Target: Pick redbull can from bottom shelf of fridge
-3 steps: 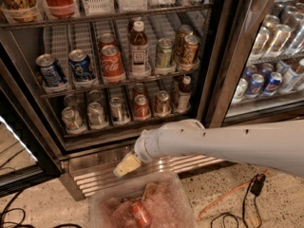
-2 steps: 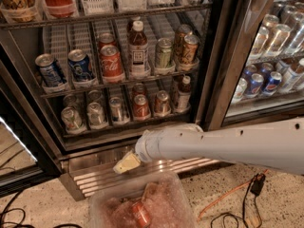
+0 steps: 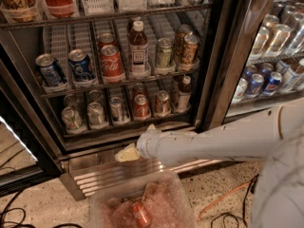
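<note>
Redbull can (image 3: 117,109), a slim silver can with blue patches and a silver top, stands upright on the bottom shelf (image 3: 128,130), the lowest white rack with plastic lane dividers and a dark front rail. Its long axis runs vertically and its top faces up. It sits in a middle lane at the front of the row. A wider silver can (image 3: 96,114) stands in the lane to its left and a red cola can (image 3: 141,107) in the lane to its right; each is near it but apart from it.

The cream-coloured gripper (image 3: 126,153) at the tip of the white arm (image 3: 213,139) hangs below the shelf rail, in front of the ribbed stainless steel base (image 3: 102,177) of the fridge (image 3: 216,56). It is lower than the can and well short of it, touching nothing that shows. The gripper is spread.

The black-framed glass door is open. On the tier above stand blue cans (image 3: 80,65), a red cola can and a brown bottle (image 3: 137,46). To the right, a glass-fronted section (image 3: 256,82) holds blue and silver cans. A clear plastic bin (image 3: 107,203) sits on the speckled floor (image 3: 42,205), with an orange cable (image 3: 223,198) lying nearby.
</note>
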You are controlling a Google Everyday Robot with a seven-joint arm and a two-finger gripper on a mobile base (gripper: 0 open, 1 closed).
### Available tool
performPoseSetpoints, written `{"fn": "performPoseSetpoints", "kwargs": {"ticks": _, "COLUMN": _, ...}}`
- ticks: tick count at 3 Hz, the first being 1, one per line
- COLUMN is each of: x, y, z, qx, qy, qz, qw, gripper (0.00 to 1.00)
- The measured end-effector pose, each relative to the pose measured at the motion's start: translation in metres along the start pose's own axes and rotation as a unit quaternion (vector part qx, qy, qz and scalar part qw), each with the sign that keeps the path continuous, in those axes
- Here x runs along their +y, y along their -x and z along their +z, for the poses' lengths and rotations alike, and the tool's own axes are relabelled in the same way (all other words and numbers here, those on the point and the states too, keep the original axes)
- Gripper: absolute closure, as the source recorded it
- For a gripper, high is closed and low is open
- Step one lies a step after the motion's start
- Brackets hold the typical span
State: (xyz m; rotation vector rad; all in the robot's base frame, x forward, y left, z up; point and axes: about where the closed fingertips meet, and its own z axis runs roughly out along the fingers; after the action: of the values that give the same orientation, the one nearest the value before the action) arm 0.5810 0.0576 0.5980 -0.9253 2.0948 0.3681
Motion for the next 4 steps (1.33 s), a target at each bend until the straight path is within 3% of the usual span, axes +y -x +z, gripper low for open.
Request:
{"fn": "performPoseSetpoints", "kwargs": {"ticks": 1, "x": 0.0, "y": 0.02, "z": 0.021, "qx": -0.033, "qy": -0.023, "qz": -0.004, "qw": 0.9992, "gripper": 0.0}}
{"fn": "performPoseSetpoints", "kwargs": {"ticks": 2, "x": 0.0, "y": 0.02, "z": 0.021, "qx": -0.033, "qy": -0.023, "qz": -0.004, "qw": 0.9992, "gripper": 0.0}}
{"fn": "performPoseSetpoints", "kwargs": {"ticks": 4, "x": -0.003, "y": 0.027, "z": 0.036, "qx": -0.092, "qy": -0.061, "qz": 0.015, "qw": 0.9938, "gripper": 0.0}}
